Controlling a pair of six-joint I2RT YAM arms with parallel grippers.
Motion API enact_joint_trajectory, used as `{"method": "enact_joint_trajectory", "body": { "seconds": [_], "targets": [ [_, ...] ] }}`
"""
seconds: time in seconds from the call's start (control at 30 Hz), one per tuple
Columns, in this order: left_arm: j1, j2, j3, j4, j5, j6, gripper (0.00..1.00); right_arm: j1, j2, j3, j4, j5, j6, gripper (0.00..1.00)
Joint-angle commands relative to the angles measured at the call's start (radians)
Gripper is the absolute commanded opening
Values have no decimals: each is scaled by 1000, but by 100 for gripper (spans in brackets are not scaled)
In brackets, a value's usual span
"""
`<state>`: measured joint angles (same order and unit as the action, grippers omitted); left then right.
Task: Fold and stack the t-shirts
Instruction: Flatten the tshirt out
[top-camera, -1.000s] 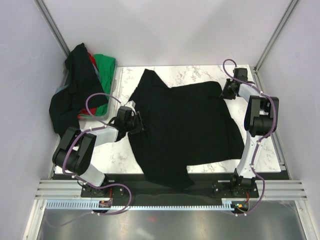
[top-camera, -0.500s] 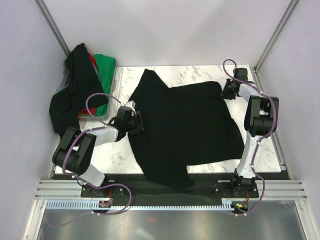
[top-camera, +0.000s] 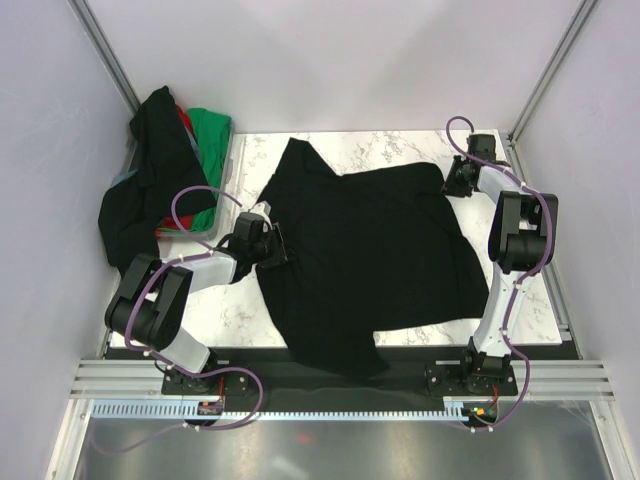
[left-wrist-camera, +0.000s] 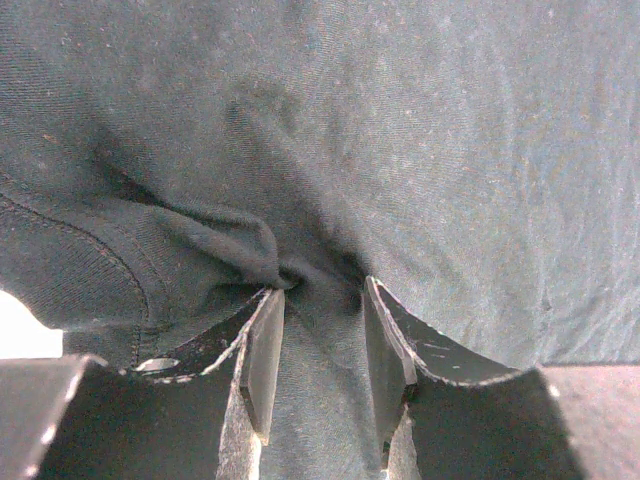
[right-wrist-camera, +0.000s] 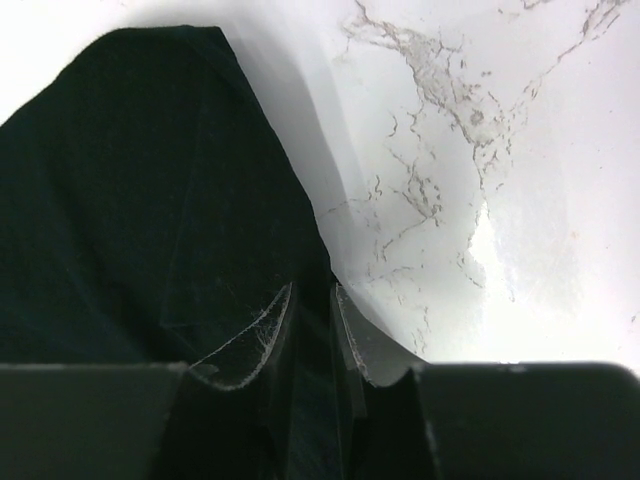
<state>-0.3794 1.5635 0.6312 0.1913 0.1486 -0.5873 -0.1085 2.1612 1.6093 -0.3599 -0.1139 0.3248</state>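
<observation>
A black t-shirt lies spread on the marble table, a sleeve hanging over the near edge. My left gripper is at the shirt's left edge. In the left wrist view the left gripper has its jaws part open at a bunched fold of the black cloth. My right gripper is at the shirt's far right corner. In the right wrist view the right gripper has its jaws nearly together with the black cloth pinched between them, low over the table.
At the far left a grey bin holds a heap of other t-shirts: black, green and a strip of red. The black one spills over the table's left side. Frame posts stand at both back corners.
</observation>
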Motion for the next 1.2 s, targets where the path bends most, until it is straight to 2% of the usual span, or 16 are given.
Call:
{"method": "enact_joint_trajectory", "body": {
  "seconds": [0.0, 0.4, 0.53, 0.73, 0.9, 1.03, 1.1, 1.13, 1.17],
  "targets": [
    [-3, 18, -24, -61, -21, -14, 45, 3, -35, 47, 6, 11, -12, 26],
    [-1, 23, -21, -59, -18, -13, 45, 6, -49, 47, -1, 20, -13, 14],
    [-1, 23, -21, -62, -20, -13, 45, 6, -46, 52, -5, 19, -15, 2],
    [-3, 24, -21, -61, -20, -13, 45, 3, -46, 78, -14, 55, 5, 0],
    [-3, 27, -16, -64, -14, -9, 45, -57, -23, 211, -19, 108, 111, 0],
    [-1, 29, -13, -66, -9, -5, 45, -82, 110, 472, -37, 161, 126, 0],
    [-1, 29, -13, -67, -9, -6, 45, -91, 218, 648, -85, 155, 131, 9],
    [0, 26, -13, -67, -9, -6, 45, -91, 250, 737, -103, 160, 140, 34],
    [0, 23, -16, -66, -11, -8, 45, -94, 288, 759, -126, 175, 149, 54]
  ]
}}
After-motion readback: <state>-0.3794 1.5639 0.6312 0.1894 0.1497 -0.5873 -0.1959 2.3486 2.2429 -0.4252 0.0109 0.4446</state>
